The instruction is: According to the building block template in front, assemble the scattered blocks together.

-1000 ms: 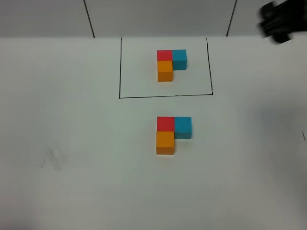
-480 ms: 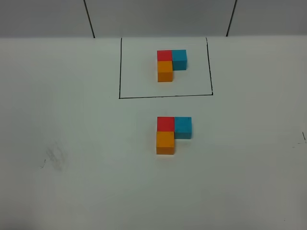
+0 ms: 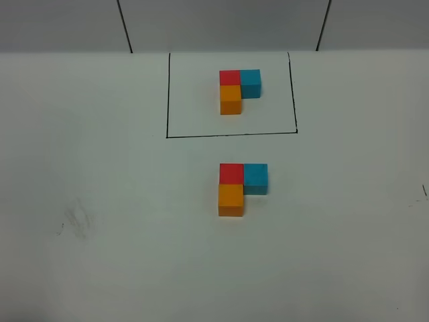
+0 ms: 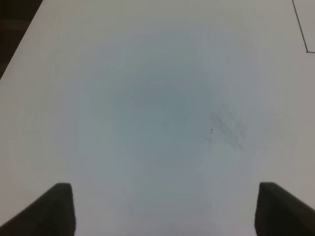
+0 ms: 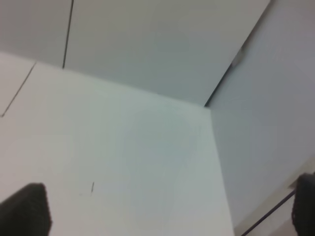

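The building block template (image 3: 238,90) is an L of red, sky-blue and orange cubes inside a thin black drawn rectangle (image 3: 167,100) at the back of the white table. In front of it the unframed red block (image 3: 231,172), sky-blue block (image 3: 255,177) and orange block (image 3: 230,199) sit touching in the same L shape. Neither gripper shows in the exterior high view. The left gripper (image 4: 167,211) is open over bare table, and its dark fingertips (image 4: 59,206) stand wide apart. The right gripper (image 5: 165,206) is open and empty, with its fingertips (image 5: 24,206) far apart.
A grey smudge (image 3: 75,221) marks the table at the front left and also shows in the left wrist view (image 4: 229,128). A corner of the drawn rectangle (image 4: 306,49) shows there too. The right wrist view shows the table's far corner (image 5: 206,105) against grey walls.
A dark arm part at the top right corner of the exterior high view one second ago has left the view. The blocks have not moved.
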You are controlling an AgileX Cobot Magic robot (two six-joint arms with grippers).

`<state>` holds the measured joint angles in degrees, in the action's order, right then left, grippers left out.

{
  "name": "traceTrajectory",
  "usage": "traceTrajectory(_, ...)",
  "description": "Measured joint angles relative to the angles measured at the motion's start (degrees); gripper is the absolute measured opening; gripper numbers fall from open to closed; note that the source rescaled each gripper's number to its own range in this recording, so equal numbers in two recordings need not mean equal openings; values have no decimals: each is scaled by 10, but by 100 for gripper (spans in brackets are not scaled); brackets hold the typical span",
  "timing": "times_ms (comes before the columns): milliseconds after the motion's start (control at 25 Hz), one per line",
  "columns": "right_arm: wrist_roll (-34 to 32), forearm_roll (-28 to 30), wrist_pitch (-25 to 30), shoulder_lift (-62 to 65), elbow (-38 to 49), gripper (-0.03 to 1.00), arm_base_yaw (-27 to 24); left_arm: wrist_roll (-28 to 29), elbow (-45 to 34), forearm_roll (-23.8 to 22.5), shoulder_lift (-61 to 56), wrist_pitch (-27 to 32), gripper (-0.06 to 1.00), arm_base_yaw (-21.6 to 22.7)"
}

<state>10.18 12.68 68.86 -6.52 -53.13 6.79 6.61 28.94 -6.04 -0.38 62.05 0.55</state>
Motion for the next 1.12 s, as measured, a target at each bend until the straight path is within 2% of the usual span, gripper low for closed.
traceTrajectory(160, 0, -52, -58, 61, 93, 100, -43, 0, 0, 0, 0, 0, 68, 0)
traceTrajectory(440, -26, -98, -91, 70, 188, 99, -97, 0, 0, 0, 0, 0, 68, 0)
traceTrajectory(720, -47, -98, -87, 70, 238, 93, -104, 0, 0, 0, 0, 0, 68, 0)
traceTrajectory(920, -61, -84, -79, 70, 244, 79, -104, 0, 0, 0, 0, 0, 68, 0)
traceTrajectory(1120, -62, -81, -79, 70, 244, 55, -104, 0, 0, 0, 0, 0, 68, 0)
